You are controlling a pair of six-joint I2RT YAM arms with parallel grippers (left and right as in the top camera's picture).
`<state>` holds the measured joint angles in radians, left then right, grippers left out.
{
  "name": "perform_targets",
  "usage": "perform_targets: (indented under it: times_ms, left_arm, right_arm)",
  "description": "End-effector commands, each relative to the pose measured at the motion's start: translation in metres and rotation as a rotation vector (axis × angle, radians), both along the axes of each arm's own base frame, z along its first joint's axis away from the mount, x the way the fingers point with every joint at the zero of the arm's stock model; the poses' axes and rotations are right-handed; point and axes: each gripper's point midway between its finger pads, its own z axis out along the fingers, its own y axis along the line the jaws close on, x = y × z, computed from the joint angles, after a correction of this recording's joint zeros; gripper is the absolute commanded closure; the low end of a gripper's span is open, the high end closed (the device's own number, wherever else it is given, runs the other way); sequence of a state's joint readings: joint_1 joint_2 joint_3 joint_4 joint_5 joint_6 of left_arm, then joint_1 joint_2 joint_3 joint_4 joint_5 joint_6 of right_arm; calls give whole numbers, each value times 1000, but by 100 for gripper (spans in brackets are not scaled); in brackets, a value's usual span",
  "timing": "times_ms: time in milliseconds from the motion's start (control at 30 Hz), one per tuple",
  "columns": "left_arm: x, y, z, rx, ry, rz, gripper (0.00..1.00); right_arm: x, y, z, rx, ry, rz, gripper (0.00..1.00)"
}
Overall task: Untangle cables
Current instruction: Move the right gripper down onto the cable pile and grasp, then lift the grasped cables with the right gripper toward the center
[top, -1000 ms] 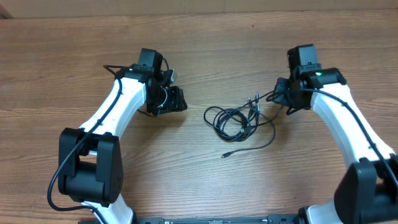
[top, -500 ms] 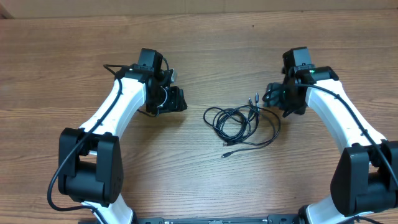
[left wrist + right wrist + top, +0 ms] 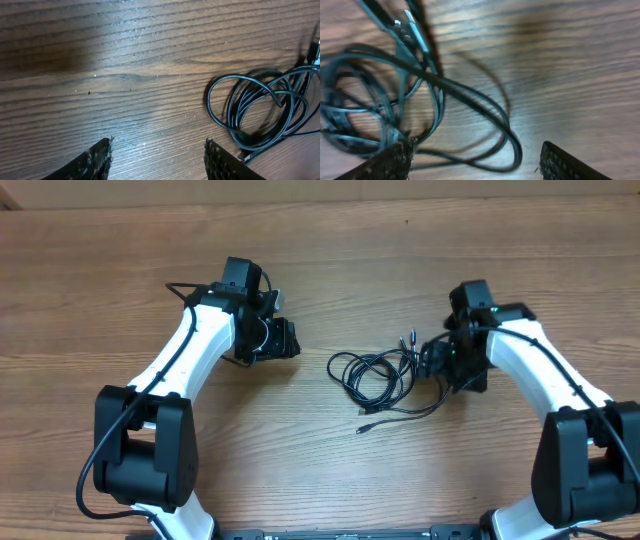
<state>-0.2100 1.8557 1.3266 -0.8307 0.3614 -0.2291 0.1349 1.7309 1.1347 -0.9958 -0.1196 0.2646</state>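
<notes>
I am looking down through the right gripper (image 3: 477, 161): its fingers are standing wide apart, gripping nothing, and it is hovering right over the right edge of the cables (image 3: 395, 100). One outer loop is lying on the wood in the gap below the fingers. The cables are showing as thin, glossy black cords coiled into several overlapping loops. A few plug ends (image 3: 412, 22) with silvery tips are sticking out together at the top of the bundle.

The left gripper (image 3: 160, 161) is also hanging with its fingers spread and holding nothing. From there the bundle is lying off to the right, clearly apart from the fingertips.

From overhead, the bundle is resting near the middle of the table (image 3: 320, 260), between the two arms. One loose strand is trailing toward me and ending in a small plug (image 3: 362, 428). Bare wood is stretching out on every side of the tangle.
</notes>
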Motion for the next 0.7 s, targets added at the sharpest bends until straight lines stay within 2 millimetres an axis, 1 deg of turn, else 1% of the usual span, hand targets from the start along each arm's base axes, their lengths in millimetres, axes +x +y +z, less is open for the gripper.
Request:
perform_targets:
  times_ms: [0,67,133,200,300,433,533,600,667]
  left_arm:
    - [2,0,-1,12,-12,-23,40]
    - [2,0,-1,12,-12,-23,40]
    - [3,0,-1,11,-13,-23,40]
    - [3,0,-1,11,-13,-23,39]
    - [3,0,-1,12,-13,-23,39]
    - [2,0,-1,13,-10,-24,39]
    - [2,1,-2,23,-11,-21,39]
    - [2,3,-2,32,-12,-20,39]
    - [3,4,-3,37,-12,-18,38]
  right_arm:
    - [-13,13,-13,42,20,29,19]
    - [-16,23,-18,66,22,45,19]
    - [-18,22,-22,26,14,66,18]
    - [-16,14,-26,-51,-7,82,19]
    - [-10,2,-27,-161,-42,99,16]
    - [-5,-7,-27,-218,-66,97,17]
    - [-3,-22,-27,-287,-74,84,16]
    - [-2,-30,-29,-318,-75,48,16]
    - [-3,-34,-34,-322,-62,38,16]
